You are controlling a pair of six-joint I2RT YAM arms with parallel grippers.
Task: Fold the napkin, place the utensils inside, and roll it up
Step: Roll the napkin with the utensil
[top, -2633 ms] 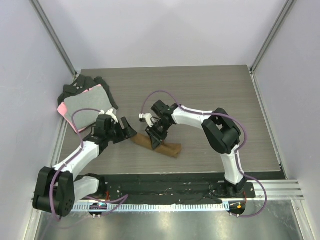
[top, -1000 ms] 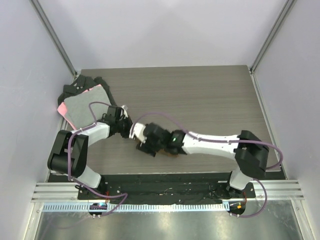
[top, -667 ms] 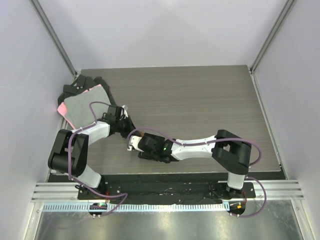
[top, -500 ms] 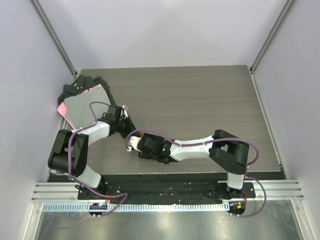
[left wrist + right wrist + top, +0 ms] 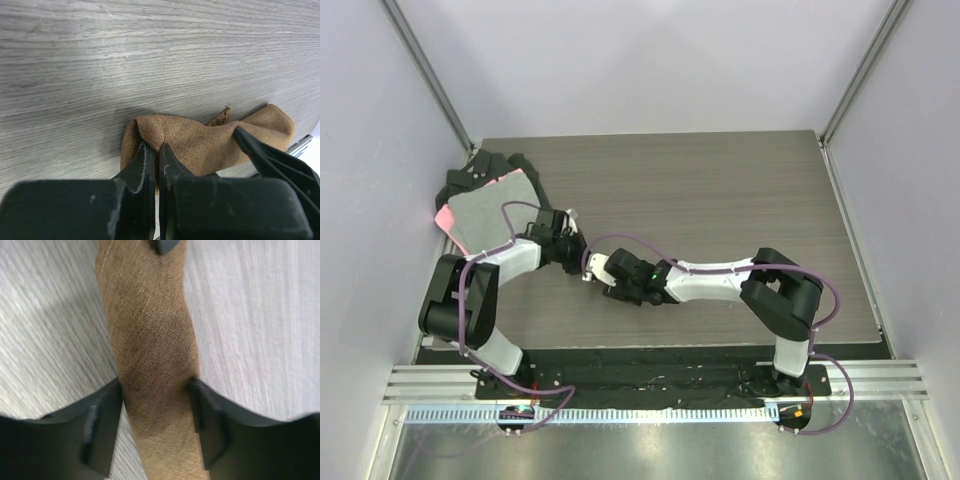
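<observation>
Lit brightly and evenly from overhead, with only faint, soft shadows on the desk and a pale sheen along the metal strip at the near edge. Close up on the left wrist: sharp wood grain, a dark shadow hugging the napkin, blurred black jaws. On the right wrist: crisp weave, dim defocused jaws.

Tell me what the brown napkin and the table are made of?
The napkin looks like woven cloth, matte and soft: criss-cross threads show and it creases. The table looks like grey wood or wood-print laminate, with long grain lines; I cannot tell which.
</observation>
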